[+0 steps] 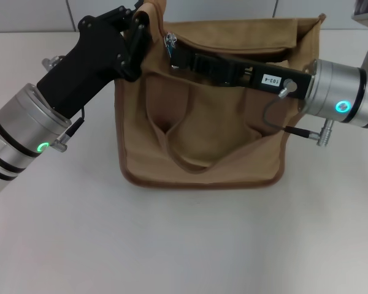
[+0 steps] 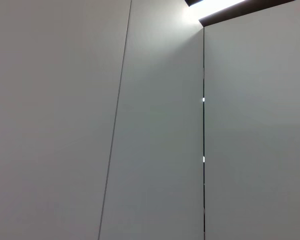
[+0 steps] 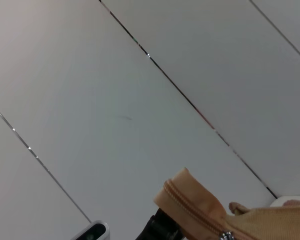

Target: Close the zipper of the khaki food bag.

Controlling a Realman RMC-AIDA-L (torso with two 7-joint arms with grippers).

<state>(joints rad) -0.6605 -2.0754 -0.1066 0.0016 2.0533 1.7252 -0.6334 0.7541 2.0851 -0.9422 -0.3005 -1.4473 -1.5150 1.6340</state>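
Head view: a boxy tan canvas food bag (image 1: 202, 147) with darker brown piping stands toward the far edge of a white table (image 1: 184, 245), its handle strap drooping down the front. The left gripper (image 1: 141, 27) pinches the bag's raised far-left top corner, fingers closed on the cloth. The right gripper (image 1: 172, 46) reaches across the top panel and appears closed on the small silver slider of the khaki-taped zipper (image 1: 170, 41), near that same corner.

Left wrist view: only pale wall panels.

Right wrist view: the lifted corner (image 3: 190, 197) with zipper teeth and the slider (image 3: 225, 235) shows against wall panels.

The canvas looks soft and light, likely to bunch, so the corner needs holding taut while the tab is pulled.
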